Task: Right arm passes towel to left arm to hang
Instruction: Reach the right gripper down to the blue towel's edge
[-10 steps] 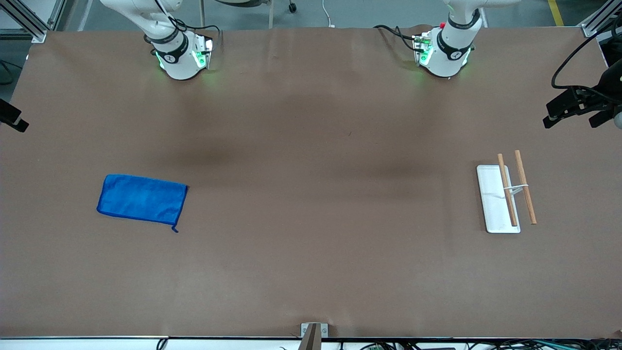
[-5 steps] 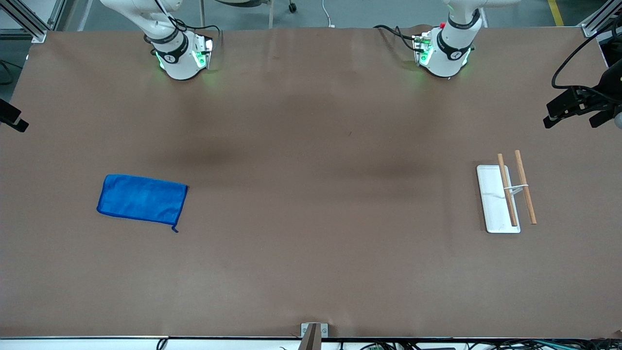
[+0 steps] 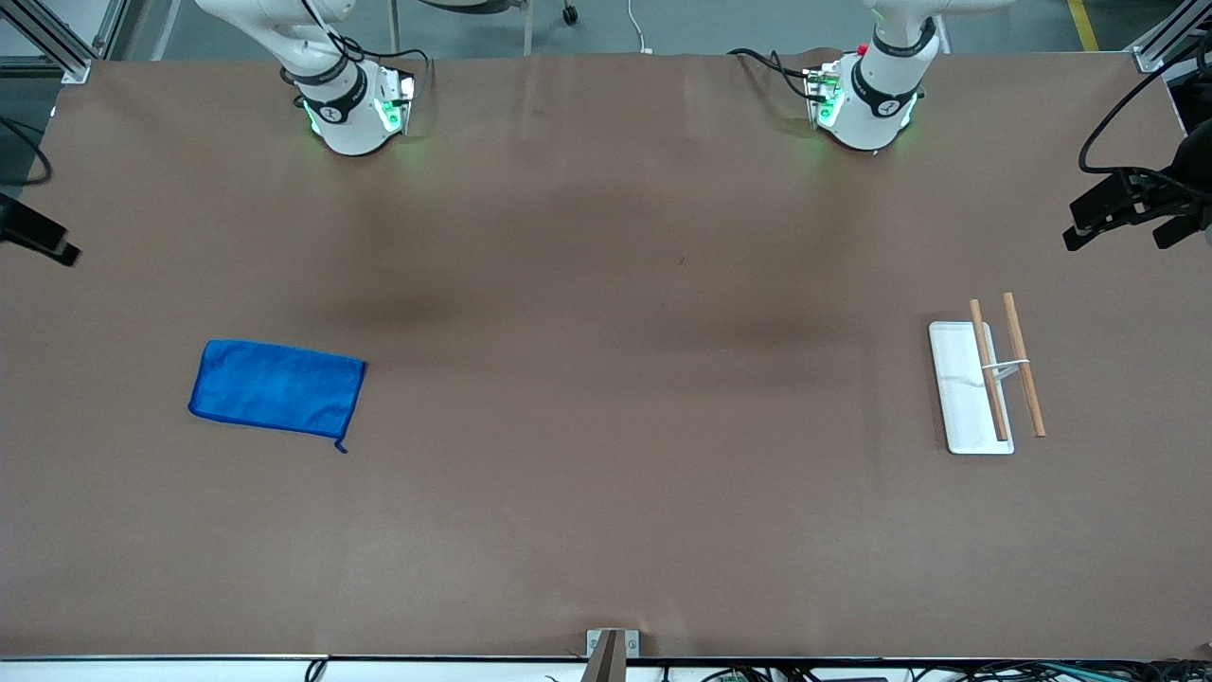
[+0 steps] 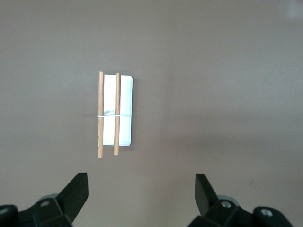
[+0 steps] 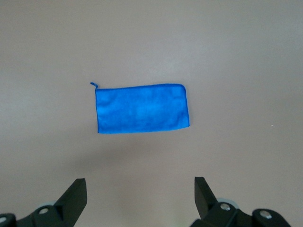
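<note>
The bench point(image 3: 606, 530) carries one blue towel point(image 3: 277, 388) with a single loop tag point(image 3: 340, 446) at one corner. There is one white tray point(image 3: 961, 388) and two wooden rods point(image 3: 988, 369). Two robot arms are present, each with one hand: the left hand point(image 4: 142, 198) and the right hand point(image 5: 140, 201).

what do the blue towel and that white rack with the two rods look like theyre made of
The towel looks like soft microfibre cloth: matte, slightly fuzzy blue surface, stitched edge and a small loop at one corner. The two rods look like bare wood, light brown and unglossy. The white tray under them is smooth and flat, probably plastic or painted metal; which of the two cannot be told.
</note>
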Action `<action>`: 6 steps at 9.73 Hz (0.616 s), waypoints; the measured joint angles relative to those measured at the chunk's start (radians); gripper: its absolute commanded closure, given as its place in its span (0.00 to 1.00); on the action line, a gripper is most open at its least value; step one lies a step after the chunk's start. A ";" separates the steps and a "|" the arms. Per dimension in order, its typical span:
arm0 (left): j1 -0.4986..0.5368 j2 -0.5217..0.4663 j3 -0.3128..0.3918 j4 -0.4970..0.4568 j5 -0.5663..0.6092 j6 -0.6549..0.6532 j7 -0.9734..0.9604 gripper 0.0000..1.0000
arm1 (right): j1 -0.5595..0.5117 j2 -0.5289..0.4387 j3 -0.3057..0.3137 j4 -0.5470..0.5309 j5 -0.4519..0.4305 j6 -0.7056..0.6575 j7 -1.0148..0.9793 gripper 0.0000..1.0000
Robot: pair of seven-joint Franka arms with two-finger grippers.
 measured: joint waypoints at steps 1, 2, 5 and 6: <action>0.000 0.000 0.000 0.006 0.000 0.000 0.000 0.01 | 0.008 0.049 0.003 -0.037 0.000 0.061 0.000 0.00; 0.001 -0.001 0.000 0.009 0.000 0.000 0.001 0.01 | 0.014 0.094 0.003 -0.086 -0.001 0.139 0.000 0.00; 0.000 -0.001 -0.002 0.009 0.000 0.003 0.002 0.01 | 0.011 0.196 -0.002 -0.281 -0.002 0.443 -0.017 0.00; 0.000 0.000 -0.003 0.009 0.000 0.003 0.002 0.01 | 0.010 0.230 -0.003 -0.336 -0.002 0.535 -0.020 0.00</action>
